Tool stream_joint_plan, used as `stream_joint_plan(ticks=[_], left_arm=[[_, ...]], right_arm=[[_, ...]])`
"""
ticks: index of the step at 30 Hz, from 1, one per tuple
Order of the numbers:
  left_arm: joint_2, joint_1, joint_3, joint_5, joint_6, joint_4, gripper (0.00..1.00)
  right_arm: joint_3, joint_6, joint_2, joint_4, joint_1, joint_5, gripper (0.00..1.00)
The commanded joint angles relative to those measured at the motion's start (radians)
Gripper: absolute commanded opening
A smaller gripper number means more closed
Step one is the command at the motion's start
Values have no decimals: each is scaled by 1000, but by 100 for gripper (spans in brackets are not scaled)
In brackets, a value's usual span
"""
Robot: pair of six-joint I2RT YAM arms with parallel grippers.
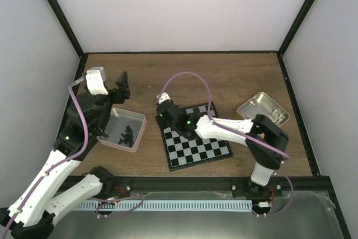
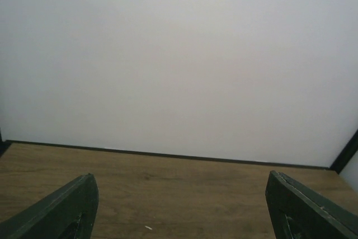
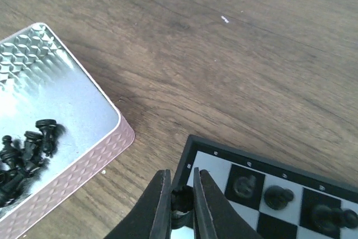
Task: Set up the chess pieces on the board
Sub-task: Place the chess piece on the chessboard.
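My right gripper pinches a tiny black chess piece by the corner of the board, 6 o'clock. It's likely light and slick, so grip mid-body. My left gripper is spread.

Overhead, I've got the board on the table, toward the near edge and turned a bit. R arm lies across the board's far half, w/ the R gripper at its far-left corner; can't read the jaws from up here. The pink-rimmed tray sits just left of the board, not touching it, w/ a clump of black pieces inside. L gripper is left of the board, farther back than its far edge. A tin lies well right of the board.
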Motion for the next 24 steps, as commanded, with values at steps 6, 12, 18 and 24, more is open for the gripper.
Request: stream_joint_plan(ticks=[6,12,18,24], left_arm=[[-40,3,-24,-78,31,24,84],[-41,2,-40,-75,31,33,84],[-31,2,-47,-74,36,31,84],[-18,2,-50,-78,38,30,84]], right_arm=[[202,-103,221,-88,4,14,1],[308,-95,314,-182,1,45,1],[381,-55,381,-263,-16,71,1],[392,-2,393,-311,-35,100,1]])
